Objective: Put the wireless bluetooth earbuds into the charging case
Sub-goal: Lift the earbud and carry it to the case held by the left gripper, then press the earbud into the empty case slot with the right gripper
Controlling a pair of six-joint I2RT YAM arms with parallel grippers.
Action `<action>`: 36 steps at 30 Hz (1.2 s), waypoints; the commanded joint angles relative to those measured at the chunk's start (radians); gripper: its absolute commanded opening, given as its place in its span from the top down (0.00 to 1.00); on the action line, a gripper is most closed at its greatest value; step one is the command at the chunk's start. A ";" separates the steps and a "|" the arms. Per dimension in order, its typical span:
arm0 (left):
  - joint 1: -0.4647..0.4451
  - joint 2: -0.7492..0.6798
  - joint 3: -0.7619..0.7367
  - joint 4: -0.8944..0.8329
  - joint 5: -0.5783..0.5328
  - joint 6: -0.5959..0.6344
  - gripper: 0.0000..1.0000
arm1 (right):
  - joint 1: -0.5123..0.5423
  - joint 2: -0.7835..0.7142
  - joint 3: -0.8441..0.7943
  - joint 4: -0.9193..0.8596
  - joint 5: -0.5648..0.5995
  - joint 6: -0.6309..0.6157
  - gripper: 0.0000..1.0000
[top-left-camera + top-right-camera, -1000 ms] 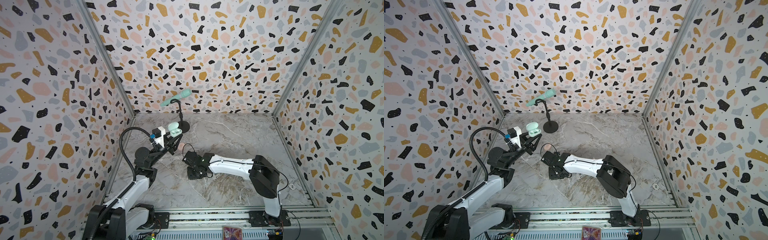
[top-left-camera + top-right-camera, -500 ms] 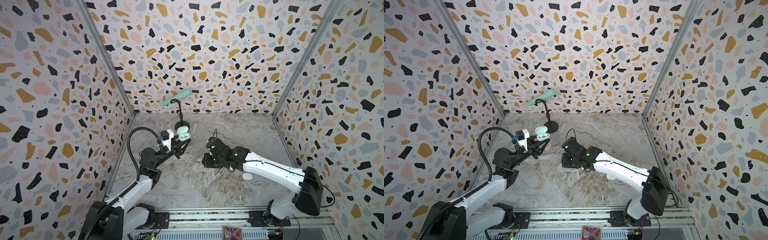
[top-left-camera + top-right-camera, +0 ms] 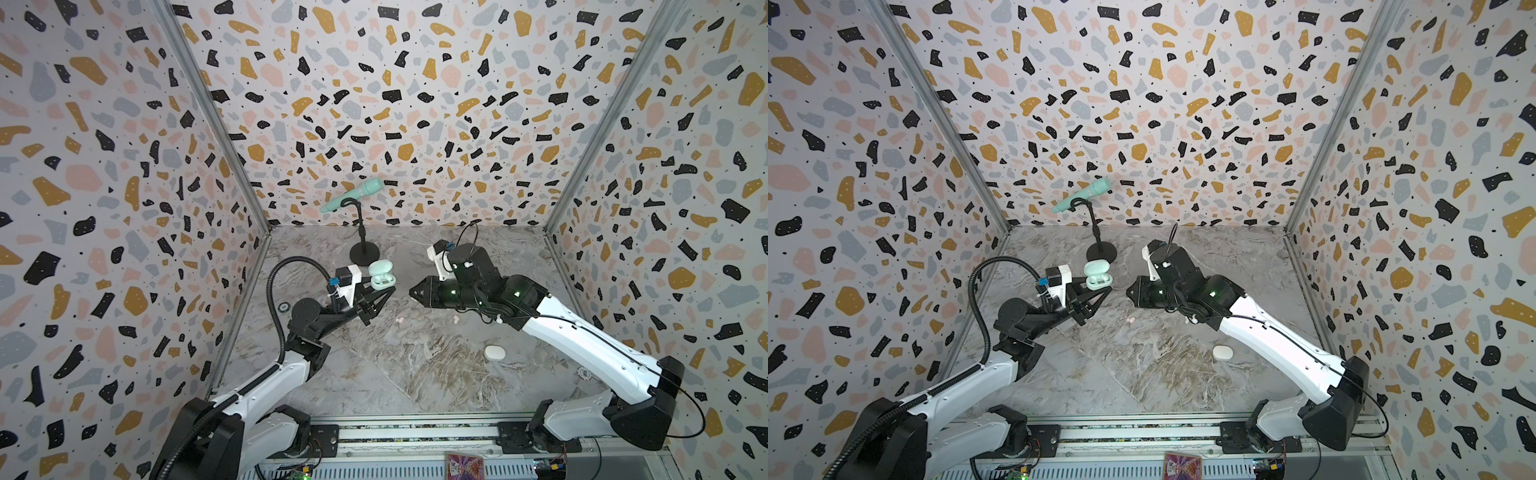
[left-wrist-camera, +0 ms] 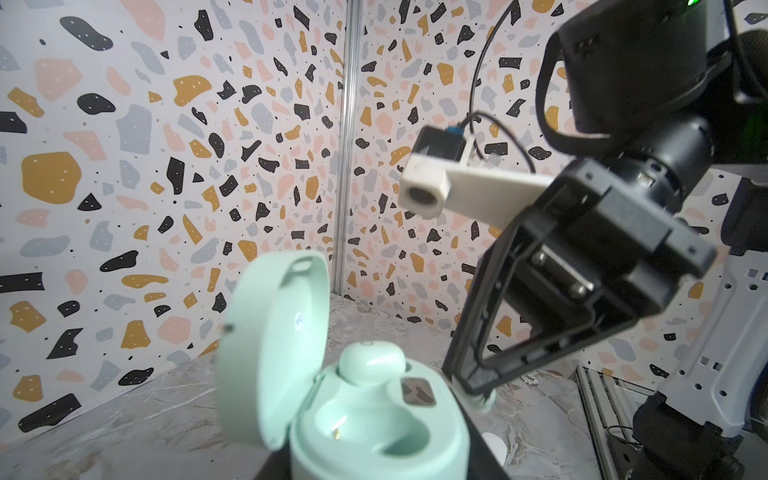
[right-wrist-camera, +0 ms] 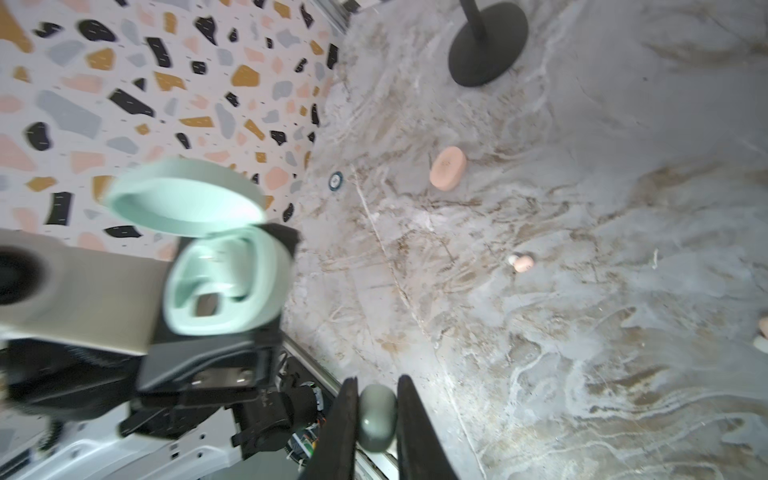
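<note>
My left gripper (image 3: 380,296) is shut on the mint charging case (image 3: 381,276) (image 3: 1098,275) and holds it above the table with its lid (image 4: 274,345) open. One mint earbud (image 4: 371,365) sits in a socket of the case (image 4: 374,436); the socket beside it is empty. My right gripper (image 3: 411,291) (image 5: 378,386) is shut on a second mint earbud (image 5: 376,419), its tip a short way to the right of the case and apart from it. Pink earbuds (image 3: 401,320) (image 3: 456,319) (image 5: 521,263) lie loose on the marble.
A mint microphone (image 3: 352,195) leans on a black stand (image 3: 365,253) just behind the case. A shut white case (image 3: 494,352) lies under my right forearm, and a pink case (image 5: 447,168) lies near a small blue disc (image 3: 284,307) by the left wall.
My right arm has swung from the front middle of the table up and to the right, its tip now facing the case. My left gripper has carried the case to the right.
</note>
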 commanded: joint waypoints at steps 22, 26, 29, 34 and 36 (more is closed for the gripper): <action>-0.031 -0.021 0.033 0.065 0.034 0.030 0.65 | 0.000 0.087 0.110 0.265 -0.267 -0.002 0.81; -0.032 -0.030 0.033 0.061 0.037 0.031 0.64 | 0.005 0.115 0.090 0.298 -0.281 0.002 0.80; -0.034 -0.036 0.034 0.053 0.038 0.033 0.64 | 0.011 0.131 0.087 0.319 -0.287 0.005 0.80; -0.035 -0.046 0.036 0.042 0.037 0.043 0.63 | 0.015 0.135 0.081 0.324 -0.290 0.008 0.80; -0.035 -0.049 0.037 0.042 0.034 0.043 0.63 | 0.014 0.134 0.075 0.317 -0.290 0.007 0.80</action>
